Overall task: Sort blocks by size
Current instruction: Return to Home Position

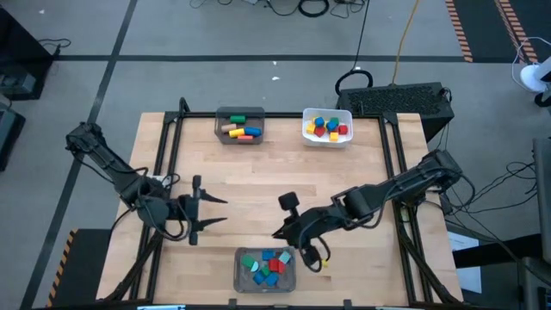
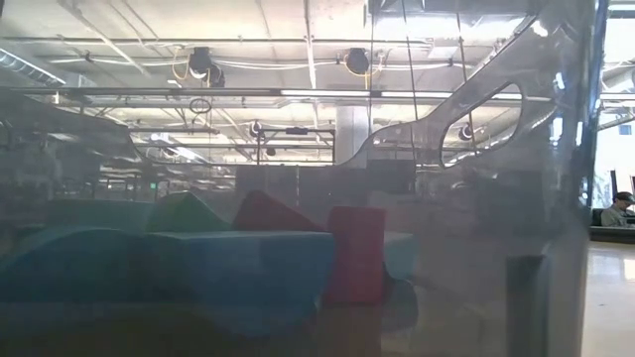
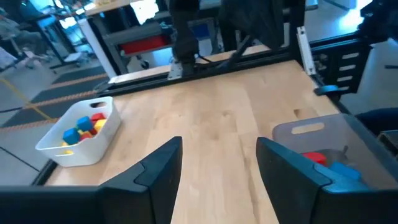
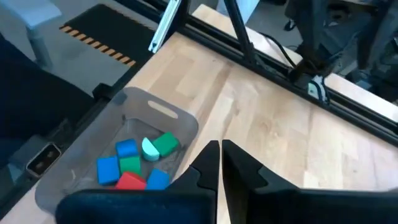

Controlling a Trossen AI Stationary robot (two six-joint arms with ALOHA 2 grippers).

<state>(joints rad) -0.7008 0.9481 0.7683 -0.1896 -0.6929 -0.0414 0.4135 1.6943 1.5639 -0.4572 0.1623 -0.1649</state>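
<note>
Currently every block (image 4: 129, 163) I can see sits in a bin on the table (image 1: 258, 176), which is pale strip-grain wood with a black metal frame.

Three bins, all rectangular with rounded corners:
- bar bin (image 1: 239, 111): smoky translucent plastic, far edge. Holds long bars in yellow, tan, red, orange, blue and green. About six, but they overlap, so the count is soft.
- cube bin (image 1: 327, 113): opaque white plastic, just beside the bar bin. Holds small matte cubes in red, yellow and blue, heaped so I can't count them.
- front bin (image 4: 158, 109): smoky translucent plastic with a slot handle, near edge between the arms. Right wrist view gives seven pieces: three blue, two green, one red, and one pale teal with a rounded edge.

Left gripper (image 3: 219, 144): dark fingers half open, nothing held. It is over bare wood on the left side, well apart from all bins.

Right gripper (image 4: 219, 147): fingers almost together with only a thin slit between them, nothing held. It is near the front bin's far rim.

Low view looks through the front bin's wall. It shows only blurred blue, green and red masses, so shapes and count are unreadable. Left wrist view cuts the front bin off at the frame edge, with one red and one blue piece showing.
</note>
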